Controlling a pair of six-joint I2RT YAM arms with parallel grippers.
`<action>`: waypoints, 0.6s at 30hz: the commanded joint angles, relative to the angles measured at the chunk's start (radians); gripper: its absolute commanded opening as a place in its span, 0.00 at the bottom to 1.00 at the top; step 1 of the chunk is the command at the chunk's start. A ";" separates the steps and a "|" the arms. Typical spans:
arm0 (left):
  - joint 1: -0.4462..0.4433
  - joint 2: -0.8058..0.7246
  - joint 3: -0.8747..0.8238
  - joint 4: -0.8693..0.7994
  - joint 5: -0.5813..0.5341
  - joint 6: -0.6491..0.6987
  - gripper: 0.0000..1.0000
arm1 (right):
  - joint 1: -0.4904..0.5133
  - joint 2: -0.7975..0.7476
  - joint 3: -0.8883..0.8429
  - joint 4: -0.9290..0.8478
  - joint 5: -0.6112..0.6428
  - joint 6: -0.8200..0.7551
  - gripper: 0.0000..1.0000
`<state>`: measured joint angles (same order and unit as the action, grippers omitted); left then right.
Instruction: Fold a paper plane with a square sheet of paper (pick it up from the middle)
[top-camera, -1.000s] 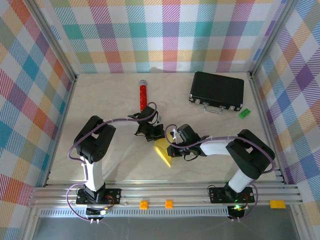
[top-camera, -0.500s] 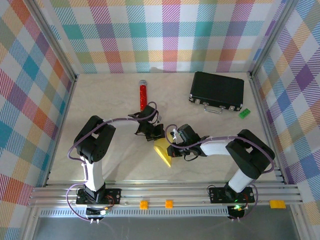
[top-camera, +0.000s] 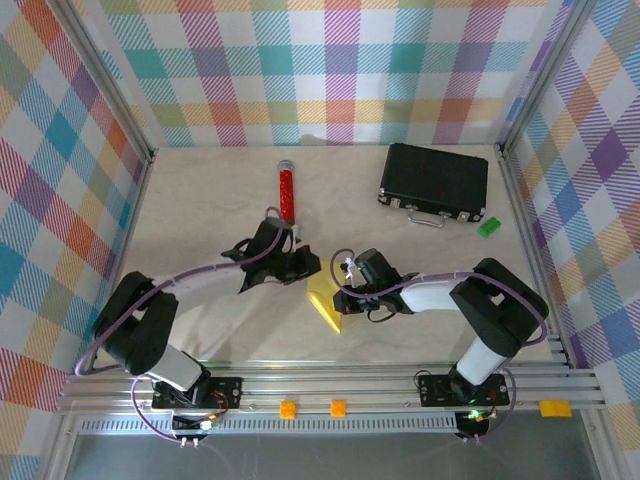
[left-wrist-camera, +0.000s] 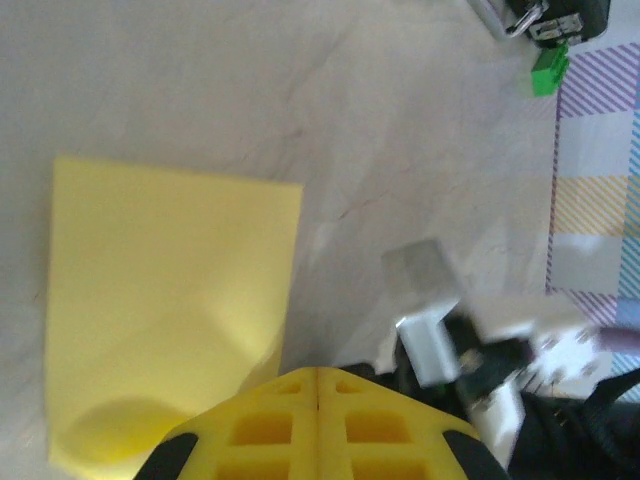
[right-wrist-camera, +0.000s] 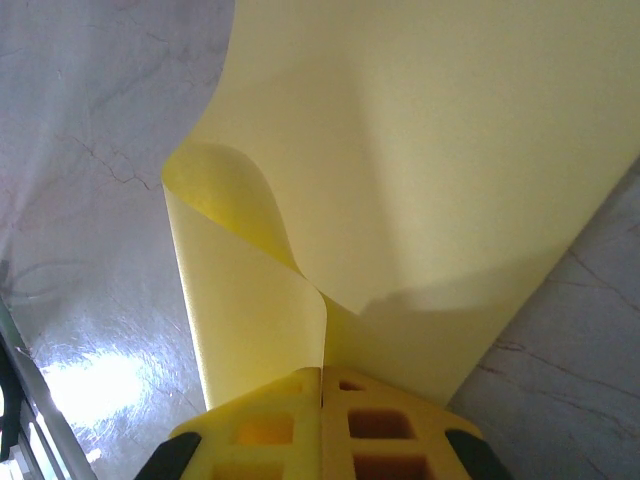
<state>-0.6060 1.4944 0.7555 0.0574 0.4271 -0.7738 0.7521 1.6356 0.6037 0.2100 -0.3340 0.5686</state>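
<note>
The thin, bright yellow square sheet of paper (top-camera: 328, 308) lies partly folded on the pale table (top-camera: 200, 200), nearer the arm bases than the slim red cylinder (top-camera: 287, 192) and a little to its right. The right gripper (top-camera: 341, 291) is closed on the sheet's right edge. In the right wrist view its yellow fingers (right-wrist-camera: 270, 430) meet on the paper (right-wrist-camera: 430, 130), which curls up in a loose loop just ahead of them.

The left gripper (top-camera: 308, 268) sits between the red cylinder and the sheet, at the sheet's far corner, with its jaws pressed together. In the left wrist view its fingers (left-wrist-camera: 270, 430) overlap the near edge of the paper (left-wrist-camera: 160, 300); I cannot tell whether they pinch it.

A flat black case (top-camera: 435, 180) rests to the right of the red cylinder. A small green block (top-camera: 487, 227) lies further right of the cylinder, just beside the case.
</note>
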 joint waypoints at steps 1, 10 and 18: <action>-0.020 -0.039 -0.126 0.189 0.046 -0.172 0.00 | -0.003 0.014 -0.027 -0.049 0.023 0.004 0.03; -0.090 -0.014 -0.202 0.278 0.026 -0.246 0.00 | -0.003 0.000 -0.034 -0.050 0.033 0.010 0.03; -0.104 0.072 -0.220 0.312 0.022 -0.263 0.00 | -0.003 0.007 -0.034 -0.051 0.033 0.011 0.03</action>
<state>-0.7002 1.5345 0.5510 0.3294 0.4477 -1.0149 0.7521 1.6329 0.5983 0.2188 -0.3321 0.5690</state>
